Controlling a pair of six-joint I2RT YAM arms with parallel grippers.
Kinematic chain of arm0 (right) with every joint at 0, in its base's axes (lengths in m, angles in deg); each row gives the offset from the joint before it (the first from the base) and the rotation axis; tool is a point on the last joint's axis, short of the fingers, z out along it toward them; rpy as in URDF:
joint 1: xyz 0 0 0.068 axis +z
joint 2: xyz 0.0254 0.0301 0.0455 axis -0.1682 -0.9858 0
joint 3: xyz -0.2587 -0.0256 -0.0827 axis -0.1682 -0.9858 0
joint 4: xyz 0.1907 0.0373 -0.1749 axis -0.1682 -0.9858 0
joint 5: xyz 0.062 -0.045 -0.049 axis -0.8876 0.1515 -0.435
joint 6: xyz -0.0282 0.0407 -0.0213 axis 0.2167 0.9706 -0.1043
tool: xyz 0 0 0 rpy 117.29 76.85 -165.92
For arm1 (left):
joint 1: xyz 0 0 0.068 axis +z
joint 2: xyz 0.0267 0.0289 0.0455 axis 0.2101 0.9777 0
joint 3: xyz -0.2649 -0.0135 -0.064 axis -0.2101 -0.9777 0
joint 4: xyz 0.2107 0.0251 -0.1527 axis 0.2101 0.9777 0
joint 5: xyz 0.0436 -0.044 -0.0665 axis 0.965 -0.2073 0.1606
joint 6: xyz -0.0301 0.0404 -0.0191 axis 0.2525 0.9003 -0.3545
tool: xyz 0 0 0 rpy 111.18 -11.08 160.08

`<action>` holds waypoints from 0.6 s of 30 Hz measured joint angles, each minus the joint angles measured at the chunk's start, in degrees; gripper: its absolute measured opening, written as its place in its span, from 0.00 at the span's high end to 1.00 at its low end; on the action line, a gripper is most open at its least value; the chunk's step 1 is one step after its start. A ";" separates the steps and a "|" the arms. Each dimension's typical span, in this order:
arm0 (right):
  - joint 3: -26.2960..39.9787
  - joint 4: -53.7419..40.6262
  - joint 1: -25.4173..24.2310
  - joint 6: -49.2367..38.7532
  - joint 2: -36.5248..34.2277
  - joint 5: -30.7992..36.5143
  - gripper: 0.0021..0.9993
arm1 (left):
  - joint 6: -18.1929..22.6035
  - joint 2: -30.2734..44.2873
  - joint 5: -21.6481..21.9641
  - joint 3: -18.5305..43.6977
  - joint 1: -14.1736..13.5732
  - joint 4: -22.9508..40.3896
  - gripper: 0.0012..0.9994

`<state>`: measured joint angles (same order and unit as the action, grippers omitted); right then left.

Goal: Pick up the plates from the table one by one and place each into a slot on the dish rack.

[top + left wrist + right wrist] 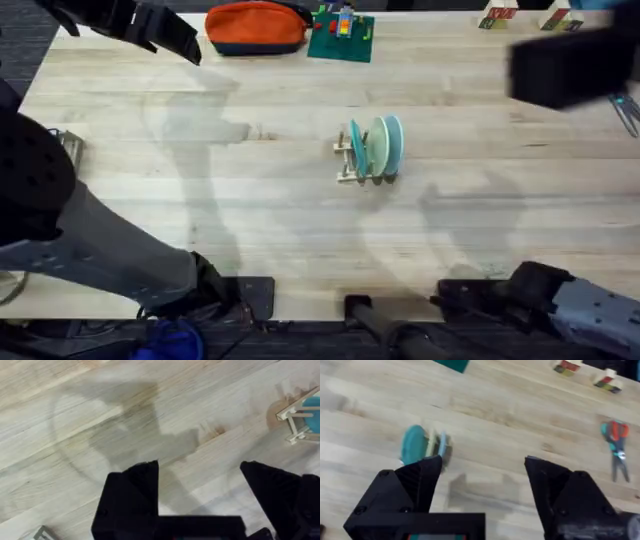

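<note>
- Three plates [378,148] are standing upright in the rack [352,160] mid-desk [300,220].
- Left pincer [200,490] is hanging wide open, holding nothing, over bare wood.
- Right pincer [482,490] is gaping too, empty.

Three plates [378,147], two teal, one pale cream-green, stand upright in the small wooden dish rack [347,172] mid-desk [300,220].

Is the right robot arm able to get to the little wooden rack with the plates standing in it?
Probably yes. The right gripper hangs open above bare light wood table, and nothing lies between it and the small wooden dish rack holding the round blue-green plates.
</note>
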<state>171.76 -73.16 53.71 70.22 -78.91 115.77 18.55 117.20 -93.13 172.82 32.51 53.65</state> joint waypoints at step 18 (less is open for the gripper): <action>-2.61 -12.55 -6.36 10.07 12.17 5.38 0.00 | 0.00 0.00 0.00 0.00 0.00 -0.01 0.00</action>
<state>169.15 -85.71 47.35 80.29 -66.74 121.15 18.55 117.20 -93.13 172.82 32.51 53.64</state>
